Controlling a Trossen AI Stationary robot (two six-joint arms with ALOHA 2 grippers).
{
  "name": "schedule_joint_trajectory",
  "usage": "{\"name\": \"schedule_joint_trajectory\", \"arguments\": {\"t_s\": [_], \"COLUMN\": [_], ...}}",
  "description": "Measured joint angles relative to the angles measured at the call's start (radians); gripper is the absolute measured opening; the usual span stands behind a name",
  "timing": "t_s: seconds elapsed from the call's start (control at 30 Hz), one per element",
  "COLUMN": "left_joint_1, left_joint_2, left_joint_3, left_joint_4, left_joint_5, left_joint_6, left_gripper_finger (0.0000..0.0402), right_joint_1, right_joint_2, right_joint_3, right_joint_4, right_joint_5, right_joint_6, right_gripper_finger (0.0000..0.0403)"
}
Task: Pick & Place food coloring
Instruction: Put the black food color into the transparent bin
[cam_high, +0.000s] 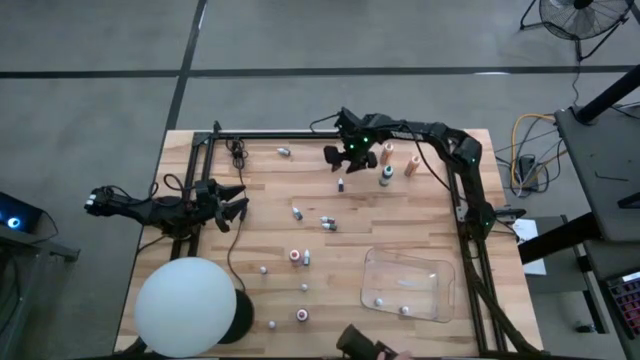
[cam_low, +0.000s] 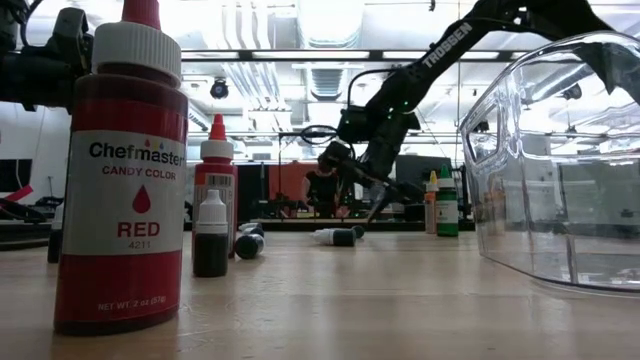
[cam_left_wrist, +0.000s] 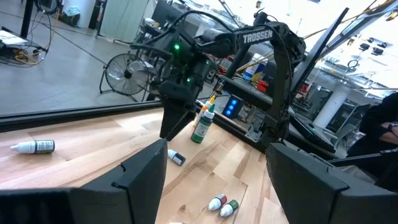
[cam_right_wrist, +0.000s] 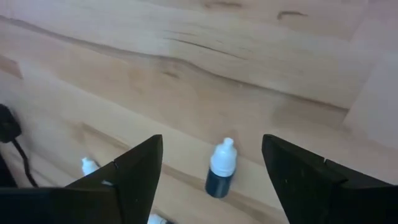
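Right wrist view: dark, white-capped food coloring bottle lies between wide jaws.

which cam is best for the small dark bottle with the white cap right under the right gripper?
Right wrist view: the dark bottle lies on its side, close, framed between the open right gripper fingers. High view shows only a speck. Left wrist view shows a small bottle there, lying down; low view doesn't show it clearly.

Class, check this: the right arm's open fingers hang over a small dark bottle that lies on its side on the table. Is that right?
Yes. The right wrist view shows the bottle lying on its side. The rest holds: the right gripper is open above it, over the table.
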Motion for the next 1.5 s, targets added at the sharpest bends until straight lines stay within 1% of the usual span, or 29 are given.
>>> {"name": "schedule_joint_trajectory", "arguments": {"t_s": [0.23, 0.57, 0.83, 0.97, 1.3, 1.5], "left_joint_1": [0.000, 0.000, 0.000, 0.000, 0.000, 0.000], "left_joint_2": [0.000, 0.000, 0.000, 0.000, 0.000, 0.000], "left_joint_3": [0.000, 0.000, 0.000, 0.000, 0.000, 0.000], "left_joint_4": [0.000, 0.000, 0.000, 0.000, 0.000, 0.000], "left_joint_5": [0.000, 0.000, 0.000, 0.000, 0.000, 0.000], "left_joint_6": [0.000, 0.000, 0.000, 0.000, 0.000, 0.000], "left_gripper_finger": [0.0245, 0.0245, 0.0245, 0.0245, 0.0245, 0.0245], "right_joint_1": [0.003, -0.008, -0.014, -0.016, -0.009, -0.009], "right_joint_2": [0.001, 0.033, 0.046, 0.051, 0.066, 0.070], "right_joint_3": [-0.031, -0.040, -0.037, -0.026, -0.024, -0.023], "right_joint_4": [0.006, 0.003, -0.001, 0.004, -0.001, 0.000], "right_joint_5": [-0.006, -0.119, -0.139, -0.197, -0.202, -0.191], "right_joint_6": [-0.021, -0.180, -0.195, -0.212, -0.237, -0.203], "right_gripper_finger": [0.0256, 0.0249, 0.0247, 0.0246, 0.0246, 0.0246]}}
